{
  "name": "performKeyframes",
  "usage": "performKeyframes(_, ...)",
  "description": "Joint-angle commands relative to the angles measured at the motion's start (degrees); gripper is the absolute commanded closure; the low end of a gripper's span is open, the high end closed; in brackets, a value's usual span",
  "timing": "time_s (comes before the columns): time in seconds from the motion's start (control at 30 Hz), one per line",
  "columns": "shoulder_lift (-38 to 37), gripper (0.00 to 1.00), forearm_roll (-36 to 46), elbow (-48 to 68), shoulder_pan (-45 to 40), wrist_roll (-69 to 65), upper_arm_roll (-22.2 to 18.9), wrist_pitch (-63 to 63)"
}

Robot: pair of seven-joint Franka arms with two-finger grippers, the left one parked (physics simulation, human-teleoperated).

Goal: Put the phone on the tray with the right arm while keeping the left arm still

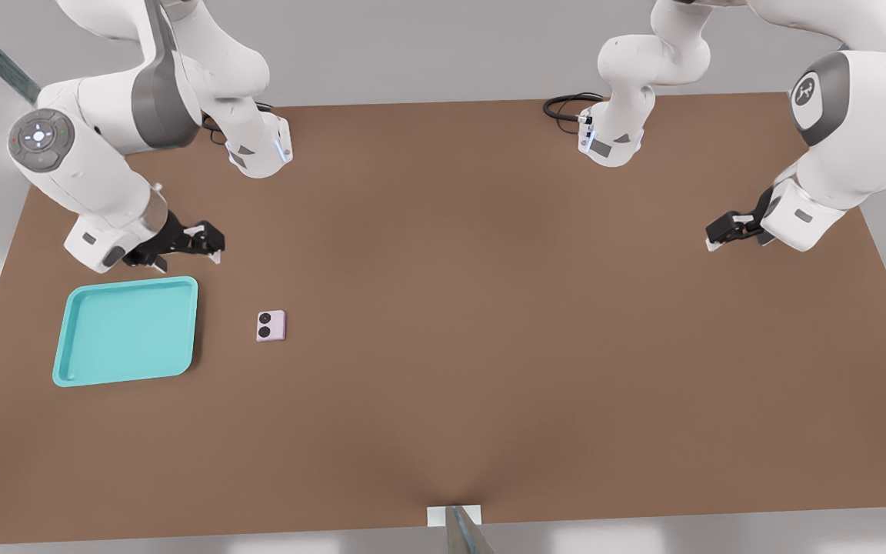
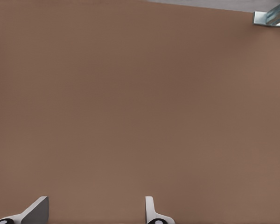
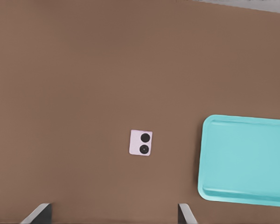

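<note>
Brown and plain, the desk point(image 1: 489, 323) fills most of the front view, with grey floor around its edges. Over it, at the front view's left, the end effector point(image 1: 195, 245) of the right arm point(image 1: 97, 177) hangs above the desk surface, just beyond the far edge of the tray point(image 1: 81, 365). Its two fingers point(image 3: 37, 213) stand wide apart and nothing is between them; in the right wrist view only their pale tips appear, with bare desk in the gap. The tray is turquoise, shallow, with a raised rim and rounded corners, and it lies flat on the desk with nothing inside it. The phone point(image 1: 271, 325) lies flat on the desk near the tray, on the side toward the front view's right, not touching it. It is small, squarish and pale pink, and its two round black lenses face up. The end effector does not touch the phone.
</note>
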Motion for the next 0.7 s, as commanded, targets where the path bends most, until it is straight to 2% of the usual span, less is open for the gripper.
performKeyframes(0.0,0.1,0.00,0.2,0.0,-4.4,4.1,0.2,0.9)
performKeyframes(0.1,2.0,0.00,-0.3,-0.4,-4.2,4.0,0.2,4.2)
performKeyframes(0.23,12.8,0.00,-1.6,-0.8,-4.8,3.8,0.0,13.2)
performKeyframes(0.33,12.6,0.00,-2.3,-12.8,-4.3,4.3,0.2,24.5)
performKeyframes(0.43,12.5,0.00,-2.3,-22.3,-4.1,11.5,3.0,33.5)
performKeyframes(0.67,17.4,0.00,-2.0,-29.0,-4.1,16.1,3.1,44.7)
